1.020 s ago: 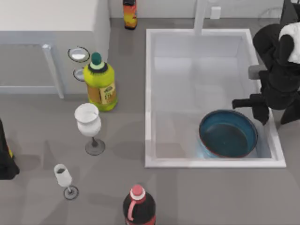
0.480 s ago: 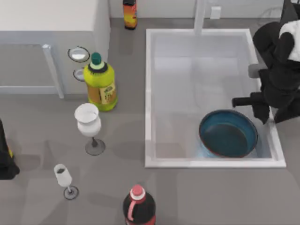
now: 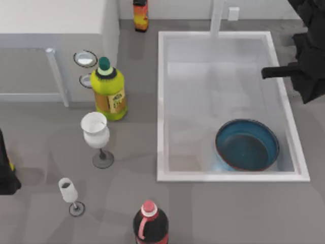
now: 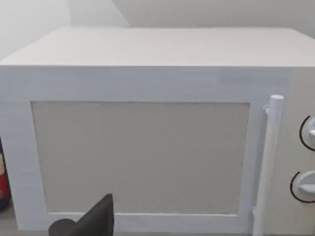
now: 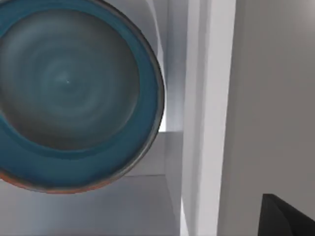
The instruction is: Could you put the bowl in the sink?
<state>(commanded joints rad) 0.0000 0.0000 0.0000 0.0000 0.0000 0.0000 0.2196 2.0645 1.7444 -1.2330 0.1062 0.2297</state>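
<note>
The dark teal-blue bowl (image 3: 247,145) rests upright on the floor of the white sink (image 3: 161,101), in its near right corner, with nothing touching it. In the right wrist view the bowl (image 5: 74,93) lies beside the sink's raised rim (image 5: 206,98). My right gripper (image 3: 284,75) hovers open and empty over the sink's right rim, well behind the bowl, with one dark finger (image 3: 274,72) reaching over the basin. My left arm (image 3: 4,175) is parked at the table's left edge.
A white faucet post (image 3: 217,18) rises at the sink's back. Left of the sink stand a yellow-green bottle (image 3: 108,91), two white wine glasses (image 3: 95,131) (image 3: 67,190) and a dark red-capped bottle (image 3: 150,223). A white cabinet block (image 4: 147,123) fills the back left.
My right gripper has lifted away from the bowl's far right side and drawn back toward the table's rear right. The bowl has stayed put in the sink.
</note>
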